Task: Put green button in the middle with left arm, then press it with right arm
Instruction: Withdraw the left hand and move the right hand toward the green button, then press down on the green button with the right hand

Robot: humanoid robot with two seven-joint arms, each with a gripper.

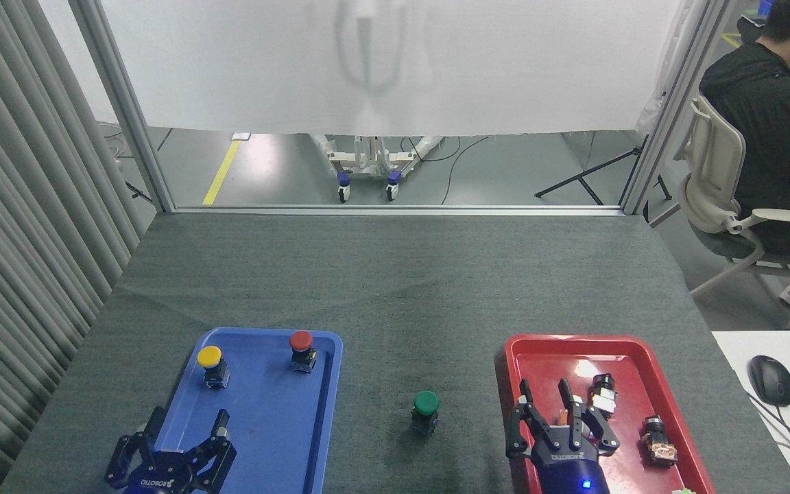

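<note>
Since the green button (426, 405) stands upright and free on the grey cloth (395, 288) between the two trays, the placing half looks done and pressing is what remains. The right gripper (544, 403) hovers over the left part of the red tray (631, 346), fingers spread and holding nothing. From its jaws the button lies to the left, at about the same depth, near but apart. The button's axis is vertical, cap up, so the press probably calls for a sideways shift and a descent. The left gripper (186, 427) sits over the blue tray (268, 439), open and empty; from its jaws the button lies well off to the right, so the right arm is nearer.
</note>
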